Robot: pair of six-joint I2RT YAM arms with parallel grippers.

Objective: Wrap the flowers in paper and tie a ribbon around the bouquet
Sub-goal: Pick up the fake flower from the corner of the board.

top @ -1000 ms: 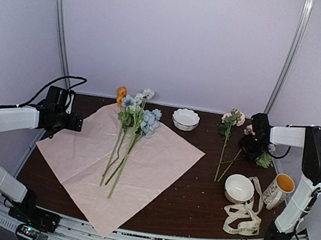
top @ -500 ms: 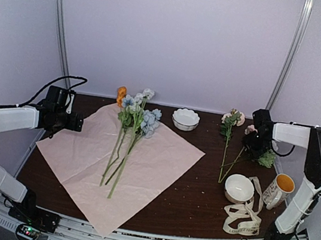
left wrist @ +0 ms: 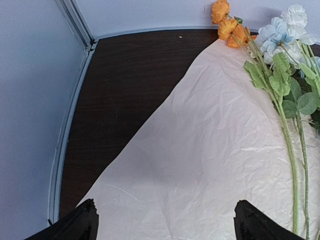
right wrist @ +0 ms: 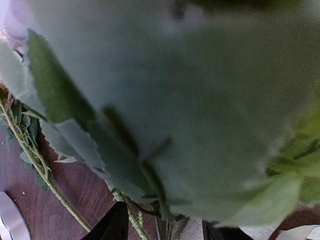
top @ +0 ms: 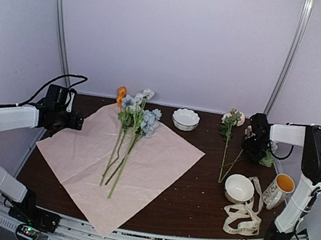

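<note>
Light-pink paper sheet spread flat on dark desk, blue, white and orange long-stemmed flowers along its diagonal for rolling. Left end effector wide open near paper's left edge. Right end effector among stray leafy stems, probably fetching them; cannot tell whether gripping.

The paper was pale pink, the flowers blue, white and orange on green stems, the ribbon cream, and the bench dark brown.
</note>
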